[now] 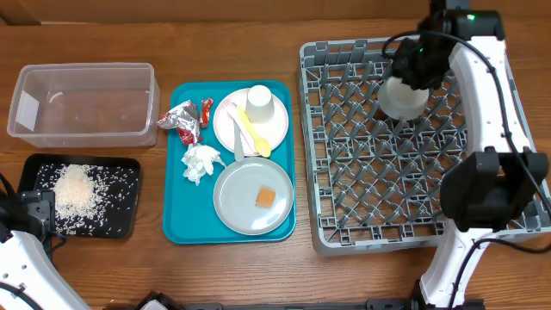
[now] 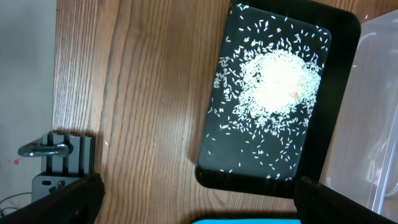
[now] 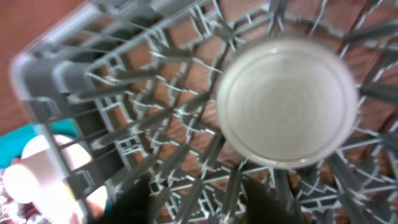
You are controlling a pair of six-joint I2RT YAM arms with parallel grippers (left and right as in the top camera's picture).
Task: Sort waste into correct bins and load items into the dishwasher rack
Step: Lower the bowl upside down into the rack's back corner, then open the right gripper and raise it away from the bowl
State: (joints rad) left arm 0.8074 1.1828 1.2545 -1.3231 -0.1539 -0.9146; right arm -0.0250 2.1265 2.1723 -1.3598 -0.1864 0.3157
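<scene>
The small grey-white bowl [image 1: 403, 97] stands upright among the pegs at the back of the grey dishwasher rack [image 1: 344, 228]. In the right wrist view the bowl [image 3: 286, 102] is just ahead of my right gripper [image 3: 199, 208], which is opening and empty above the rack [image 3: 155, 112]. My left gripper [image 2: 205, 202] is open and empty over the wood beside the black tray [image 2: 249, 177] of rice [image 2: 277, 84]. On the teal tray [image 1: 185, 228] lie the pink plate [image 1: 225, 125] with the white cup [image 1: 261, 105] and yellow spoon [image 1: 254, 133], the grey plate [image 1: 237, 207] with the orange cube [image 1: 265, 197], foil wrappers [image 1: 185, 119] and the napkin [image 1: 201, 161].
The clear tub [image 1: 82, 102] stands at the back left, above the black tray [image 1: 125, 220]; its edge shows in the left wrist view [image 2: 379, 112]. The right arm reaches over the rack's right side. A clamp [image 2: 46, 149] sits at the table's edge.
</scene>
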